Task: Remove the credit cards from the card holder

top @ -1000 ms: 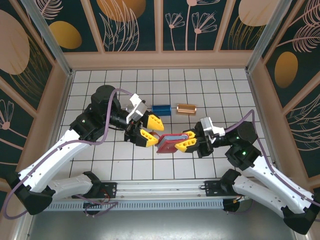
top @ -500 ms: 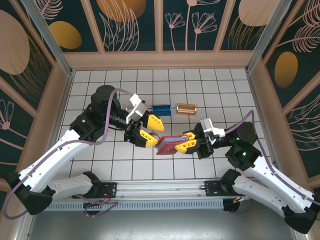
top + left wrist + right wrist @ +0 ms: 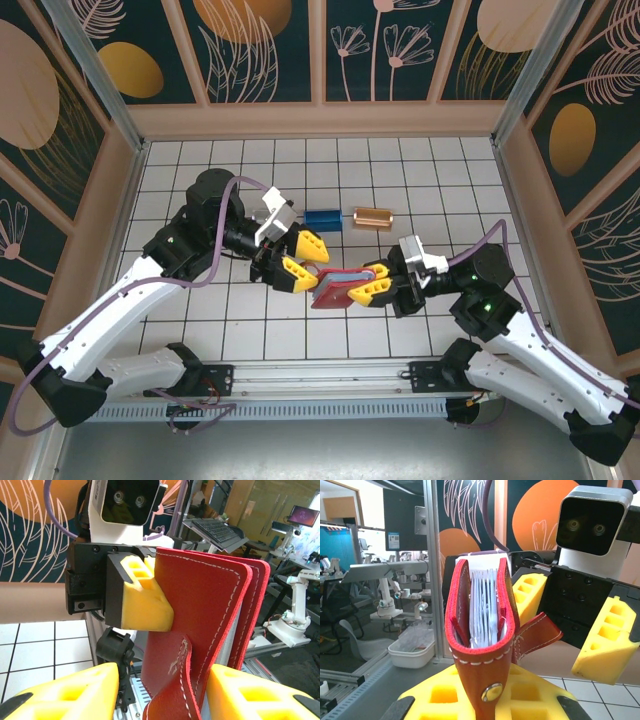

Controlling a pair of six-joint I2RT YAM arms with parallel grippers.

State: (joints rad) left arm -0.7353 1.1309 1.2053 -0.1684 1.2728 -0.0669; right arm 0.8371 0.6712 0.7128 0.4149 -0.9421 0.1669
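Right gripper [image 3: 366, 283] was clamped tight on the red card holder [image 3: 333, 291], near the middle of the tiled table [image 3: 200, 320]. Left gripper [image 3: 312, 266] had its yellow jaws apart, straddling the holder's other end, with the loose strap between them. Pale credit cards [image 3: 482, 607] sat packed inside the fold. Blue block [image 3: 323, 218] and copper block [image 3: 374, 217] lay further back.

Blue block [image 3: 323, 218], copper block [image 3: 373, 217] behind card holder [image 3: 335, 288]; tiled floor [image 3: 250, 170] beyond free.
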